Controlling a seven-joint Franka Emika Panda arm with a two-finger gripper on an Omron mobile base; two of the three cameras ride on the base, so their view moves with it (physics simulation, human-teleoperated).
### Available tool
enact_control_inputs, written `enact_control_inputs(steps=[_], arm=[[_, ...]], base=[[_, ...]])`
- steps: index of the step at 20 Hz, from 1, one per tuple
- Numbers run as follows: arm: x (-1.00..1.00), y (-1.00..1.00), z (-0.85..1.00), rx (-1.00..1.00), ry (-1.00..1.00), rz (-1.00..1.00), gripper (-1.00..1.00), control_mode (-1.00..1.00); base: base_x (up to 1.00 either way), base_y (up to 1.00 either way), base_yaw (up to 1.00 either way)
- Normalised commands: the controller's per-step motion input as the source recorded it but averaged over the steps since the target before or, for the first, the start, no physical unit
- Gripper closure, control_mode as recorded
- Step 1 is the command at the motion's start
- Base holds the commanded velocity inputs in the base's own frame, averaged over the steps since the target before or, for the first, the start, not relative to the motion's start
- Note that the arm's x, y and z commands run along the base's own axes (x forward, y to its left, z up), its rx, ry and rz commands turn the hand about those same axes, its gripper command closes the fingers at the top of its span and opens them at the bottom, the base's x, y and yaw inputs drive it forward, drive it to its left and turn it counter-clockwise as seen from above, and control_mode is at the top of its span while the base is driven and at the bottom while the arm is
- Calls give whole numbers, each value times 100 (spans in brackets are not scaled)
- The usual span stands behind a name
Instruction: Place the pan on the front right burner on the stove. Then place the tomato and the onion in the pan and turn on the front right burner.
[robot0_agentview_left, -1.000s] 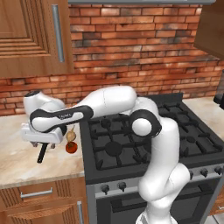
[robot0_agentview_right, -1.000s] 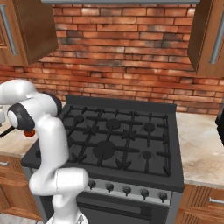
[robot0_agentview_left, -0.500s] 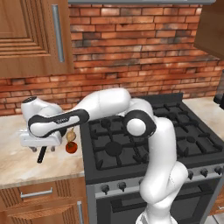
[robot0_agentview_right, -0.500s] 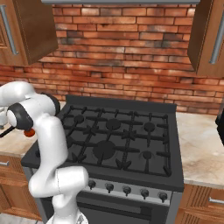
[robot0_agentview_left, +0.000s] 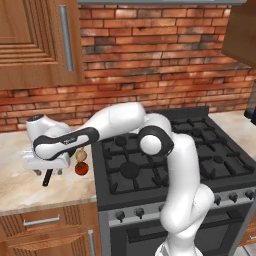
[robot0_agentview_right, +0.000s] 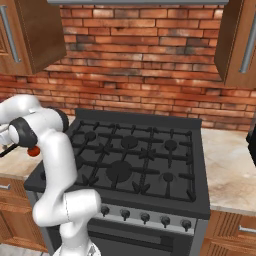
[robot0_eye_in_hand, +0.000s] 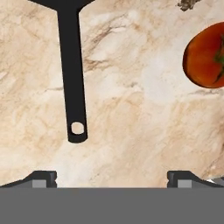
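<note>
Tool: jaws spread wide, holding nothing; has come down lower over the tabletop, now above the pan handle. Tomato and onion beside it, left of stove. Pan pickup looks imminent.

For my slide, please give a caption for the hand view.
Open gripper above the counter, with the pan handle and tomato ahead.

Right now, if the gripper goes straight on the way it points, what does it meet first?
Probably the bare counter. The open gripper points down between the pan handle and the tomato, though depth is unclear.
</note>
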Motion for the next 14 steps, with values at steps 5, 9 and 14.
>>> enact_control_inputs(steps=[5, 9, 14], arm=[[19, 15, -16, 2, 0, 0, -100, -100], [12, 10, -14, 0, 0, 0, -100, -100], [14, 9, -10, 0, 0, 0, -100, -100]], base=[[0, 0, 0], [0, 0, 0], [0, 0, 0]])
